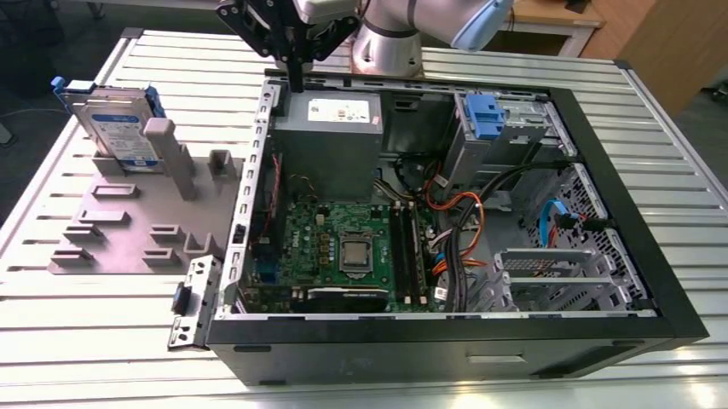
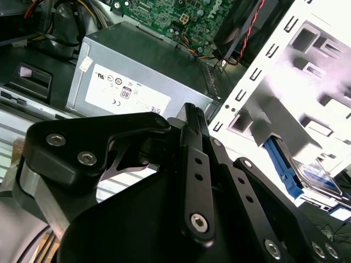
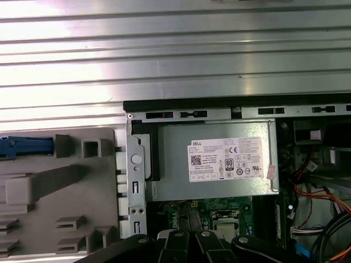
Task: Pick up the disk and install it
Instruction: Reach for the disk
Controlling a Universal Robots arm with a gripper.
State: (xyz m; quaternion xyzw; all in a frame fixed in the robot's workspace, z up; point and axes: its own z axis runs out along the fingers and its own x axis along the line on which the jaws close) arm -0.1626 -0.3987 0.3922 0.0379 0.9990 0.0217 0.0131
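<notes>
The end effector (image 1: 296,81) hangs over the rim of the case (image 1: 637,239), just above the power supply (image 1: 330,141), its fingers together and gripping nothing. The likeliest trouble, I judge, is a low sideways move that clips the case wall or the tall posts of the holder (image 1: 125,230). Fingers left together would also butt the disk (image 1: 114,128) instead of straddling it. The disk stands upright on edge in the holder, so an off-centre push could tip it or wedge it in its slot. It sits on the counter (image 1: 102,341) outside the case, well apart from the end effector, toward the exterior view's left and lower. Its blue frame (image 2: 282,164) shows beyond the case wall in the second wrist view.
</notes>
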